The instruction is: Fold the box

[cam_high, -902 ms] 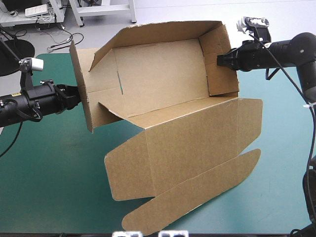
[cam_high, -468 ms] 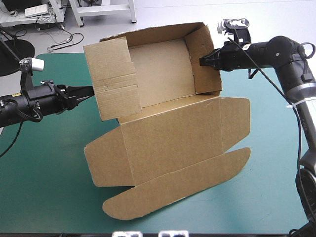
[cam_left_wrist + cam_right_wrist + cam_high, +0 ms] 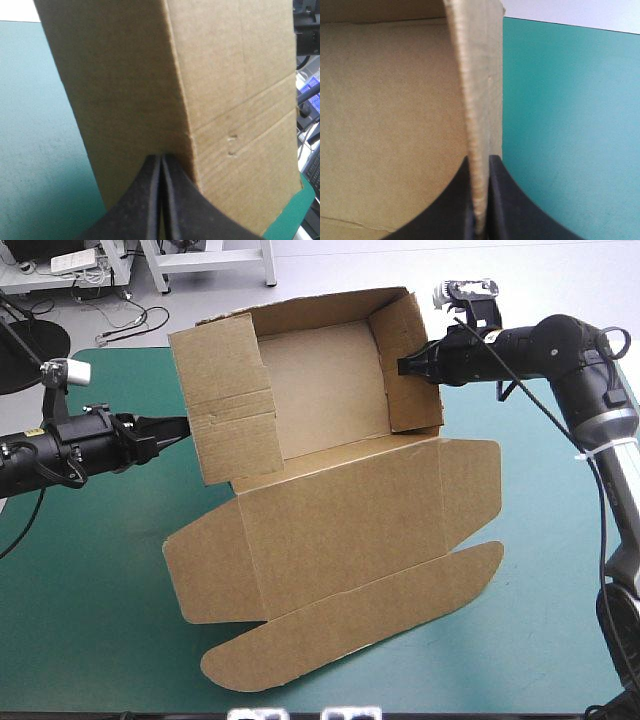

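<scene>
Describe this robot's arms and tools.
Both are black with rounded joints. The left arm carries a small yellow label, the right arm a pale grey lower link. The left tool and right tool each have two broad black fingers curved like fins.

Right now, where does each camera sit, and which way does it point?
High view: above and behind the robot, looking down on the table and box; left arm and right arm enter from the sides.
Left wrist view: above the left wrist, facing the box's outer wall past the left end effector.
Right wrist view: above the right wrist, facing the box wall the right end effector pinches.
All three share the box and table.
</scene>
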You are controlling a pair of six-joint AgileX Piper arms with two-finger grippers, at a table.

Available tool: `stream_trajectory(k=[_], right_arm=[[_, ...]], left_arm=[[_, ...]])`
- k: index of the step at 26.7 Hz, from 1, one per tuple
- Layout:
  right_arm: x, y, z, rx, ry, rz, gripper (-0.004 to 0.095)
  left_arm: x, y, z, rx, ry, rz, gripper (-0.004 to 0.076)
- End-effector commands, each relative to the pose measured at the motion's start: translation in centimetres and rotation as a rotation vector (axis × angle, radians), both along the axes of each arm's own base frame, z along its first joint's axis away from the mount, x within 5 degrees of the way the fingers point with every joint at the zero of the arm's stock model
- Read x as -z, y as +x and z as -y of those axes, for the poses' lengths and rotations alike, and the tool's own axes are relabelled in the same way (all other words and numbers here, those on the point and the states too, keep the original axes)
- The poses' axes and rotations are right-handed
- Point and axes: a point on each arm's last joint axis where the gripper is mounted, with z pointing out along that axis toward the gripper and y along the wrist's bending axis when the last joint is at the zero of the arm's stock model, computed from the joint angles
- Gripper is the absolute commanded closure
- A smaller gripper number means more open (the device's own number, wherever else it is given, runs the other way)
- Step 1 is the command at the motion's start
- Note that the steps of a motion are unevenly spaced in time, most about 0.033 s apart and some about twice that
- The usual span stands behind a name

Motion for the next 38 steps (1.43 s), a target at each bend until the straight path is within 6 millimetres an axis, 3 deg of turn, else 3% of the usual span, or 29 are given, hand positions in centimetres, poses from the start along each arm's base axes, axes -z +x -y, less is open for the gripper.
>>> stream_trajectory(k=[1,10,23,32,38], right_arm=[[-3.2,-1.4,-0.8,0.021,0.108,0.103,0.0921],[-3.0,-1.5,-2.4,0.020,0.110,0.103,0.0920],[-1.2,0.0,-3.6,0.025,0.134,0.055,0.0921],[-1.6,-0.3,-4.0,-0.006,0.179,0.051,0.0921],[-1.7,-1.4,-6.5,-0.072,0.178,0.052,0.0920]], left_arm=[[-1.5,-0.8,0.7,0.060,-0.054,0.048,0.0694],[-1.8,-0.7,0.9,0.078,-0.089,0.065,0.0345],[-2.1,-0.9,1.1,0.099,-0.133,0.071,0.0339],[-0.8,0.2,0.0,-0.010,0.002,0.036,0.0339],[0.2,1.9,-0.8,-0.087,0.022,0.003,0.0339]])
